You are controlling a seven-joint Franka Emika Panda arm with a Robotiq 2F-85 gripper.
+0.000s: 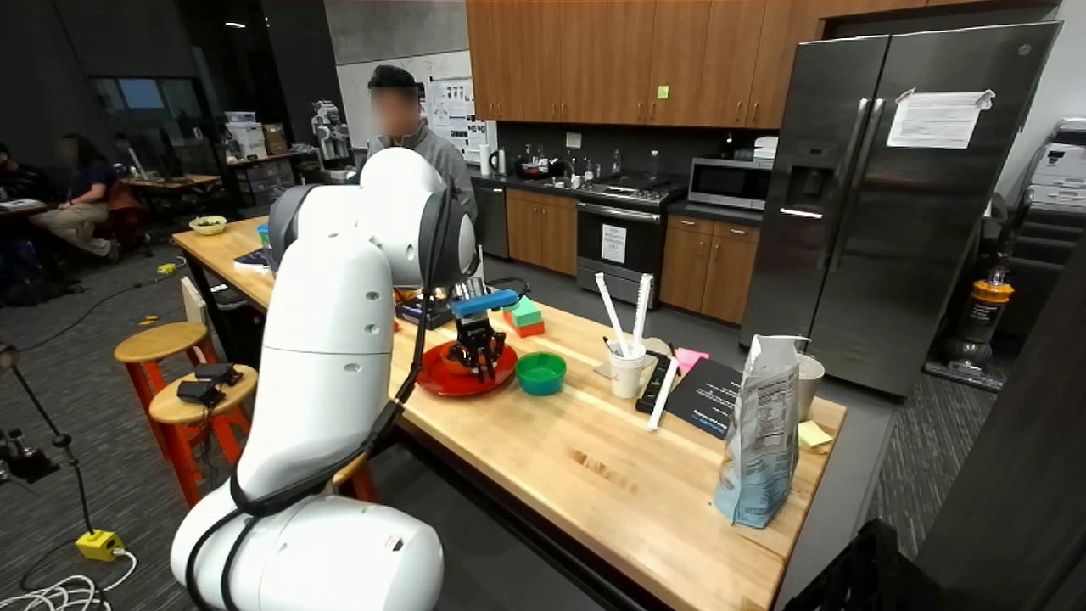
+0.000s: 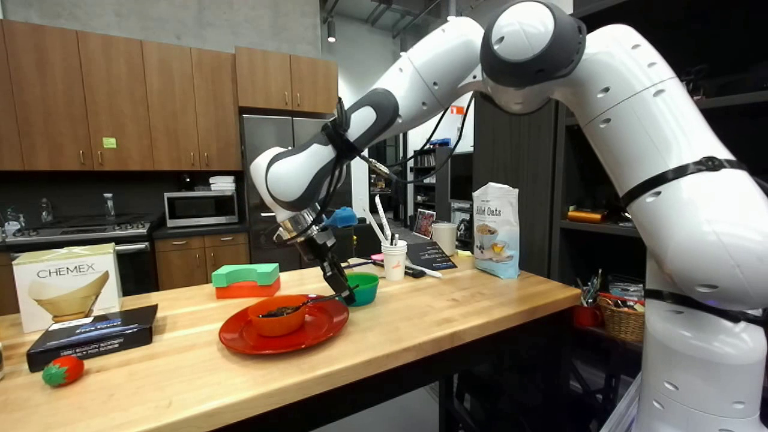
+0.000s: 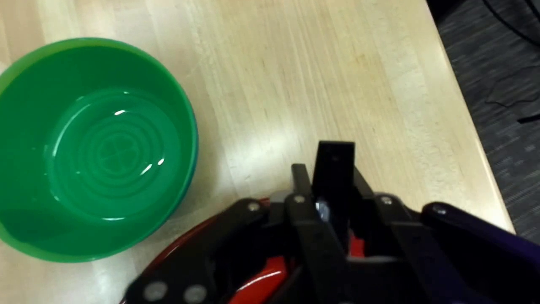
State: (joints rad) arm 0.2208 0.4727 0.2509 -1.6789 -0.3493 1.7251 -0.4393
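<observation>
We see the black two-fingered gripper (image 2: 345,294) pinching a slender dark utensil (image 2: 321,298), apparently a spoon, its far end inside a round orange bowl (image 2: 277,325) on a round, glossy red plate (image 2: 325,329).

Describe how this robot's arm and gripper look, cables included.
The arm has glossy white, rounded segments with dark grey joint rings and small round recesses. Black cables run along its outside; black straps circle it. The gripper is black with narrow jointed fingers and round metal screws, plus a silver collar and blue piece near its base.
</observation>
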